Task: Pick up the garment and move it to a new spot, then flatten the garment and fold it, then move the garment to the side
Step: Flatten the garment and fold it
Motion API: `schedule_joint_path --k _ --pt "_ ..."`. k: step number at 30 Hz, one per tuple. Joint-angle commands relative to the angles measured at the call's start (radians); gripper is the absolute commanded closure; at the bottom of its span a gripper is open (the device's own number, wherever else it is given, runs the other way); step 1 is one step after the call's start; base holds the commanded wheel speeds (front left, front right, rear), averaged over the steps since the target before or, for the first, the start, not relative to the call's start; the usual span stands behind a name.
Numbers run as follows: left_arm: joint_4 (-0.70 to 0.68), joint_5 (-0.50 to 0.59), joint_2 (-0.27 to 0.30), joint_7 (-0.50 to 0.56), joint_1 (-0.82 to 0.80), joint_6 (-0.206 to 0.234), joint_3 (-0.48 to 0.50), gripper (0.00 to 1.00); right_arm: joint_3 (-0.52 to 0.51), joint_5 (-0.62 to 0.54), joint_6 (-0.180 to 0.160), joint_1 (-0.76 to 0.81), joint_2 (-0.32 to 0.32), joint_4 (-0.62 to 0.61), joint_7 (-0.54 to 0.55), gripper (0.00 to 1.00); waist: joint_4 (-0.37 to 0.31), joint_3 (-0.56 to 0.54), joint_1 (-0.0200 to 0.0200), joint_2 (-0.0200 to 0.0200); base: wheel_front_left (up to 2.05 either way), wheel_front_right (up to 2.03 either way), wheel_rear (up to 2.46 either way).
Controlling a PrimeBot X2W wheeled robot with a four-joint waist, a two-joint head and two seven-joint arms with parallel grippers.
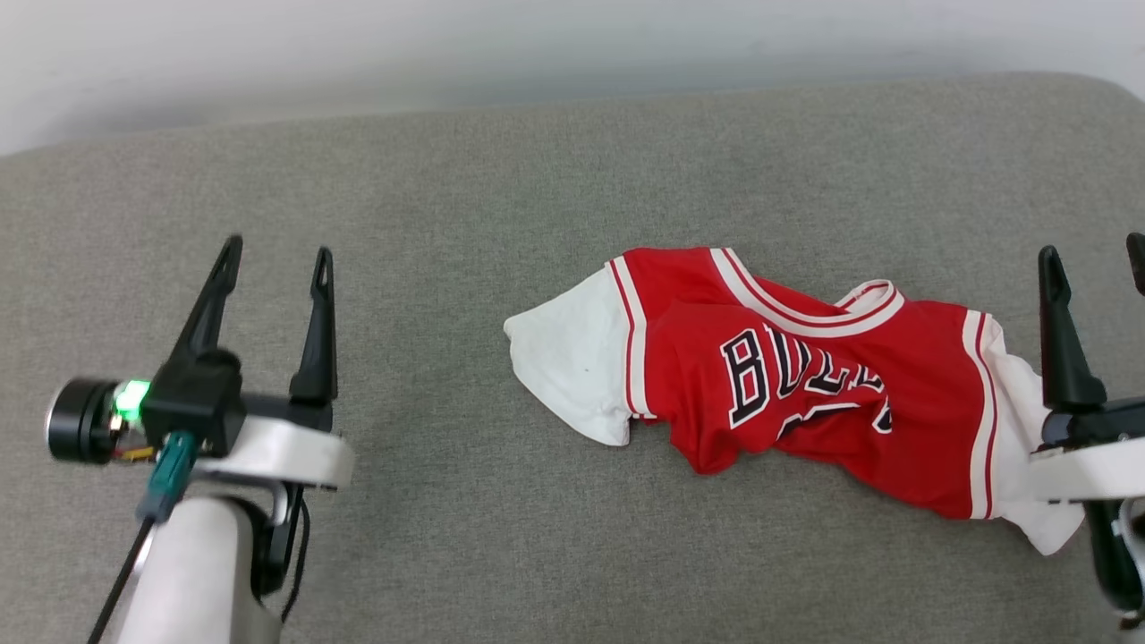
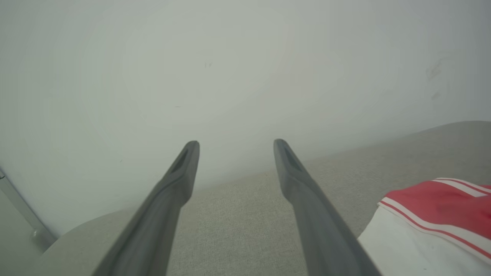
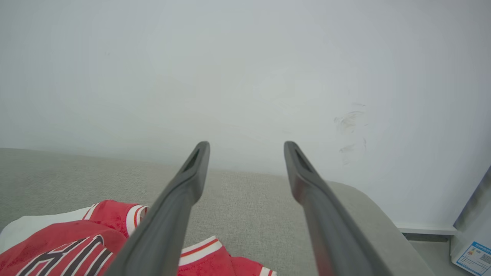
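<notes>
- One garment (image 1: 805, 376), a red jersey with white short sleeves and black, white-outlined letters, is seen lying crumpled, front up, on a grey upholstered surface (image 1: 501, 179). Part of the lettering is hidden in folds.
- Well apart from the garment, on the robot's left of it, the left gripper (image 1: 279, 248) is held with its two dark fingers spread and nothing between them.
- Just beside the garment's opposite white sleeve, the right gripper (image 1: 1092, 246) is held with its fingers likewise parted and nothing gripped. The cloth is not touched.
- Beyond the garment, a pale wall (image 1: 447, 45) is seen behind the surface's far edge.
- Well apart from the garment, past the surface's corner, a pale box with a blue-printed label (image 3: 473, 257) is seen.
</notes>
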Motion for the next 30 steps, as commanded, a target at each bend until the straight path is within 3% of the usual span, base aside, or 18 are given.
schedule_joint_path --k 1,6,10,21,30 --pt "0.015 0.006 0.009 0.006 -0.029 -0.01 -0.012 0.0 -0.011 -0.022 -0.001 0.027 0.026 -0.034 -0.002 0.0 -0.001 0.009 0.0 0.0 0.0 0.0 0.0" --pt "0.051 -0.022 0.058 0.111 -0.183 -0.049 -0.076 0.0 -0.036 -0.083 -0.001 0.071 0.109 -0.145 -0.002 0.0 -0.005 0.041 0.0 0.0 0.0 0.0 0.0" --pt "0.056 -0.089 0.113 0.272 -0.315 -0.063 -0.176 0.0 -0.04 -0.106 -0.001 0.088 0.14 -0.186 -0.002 0.0 -0.012 0.072 0.0 0.0 0.0 0.0 0.0" --pt "0.026 -0.505 0.354 0.805 -0.667 -0.063 -0.637 0.0 -0.014 -0.145 -0.001 0.033 0.17 -0.234 -0.002 0.0 -0.043 0.172 0.0 0.0 0.0 0.0 0.0" --pt "0.069 -0.723 0.421 1.062 -0.856 -0.063 -0.908 0.0 0.016 -0.156 -0.001 -0.01 0.182 -0.227 -0.002 0.0 -0.085 0.245 0.0 0.0 0.0 0.0 0.0"
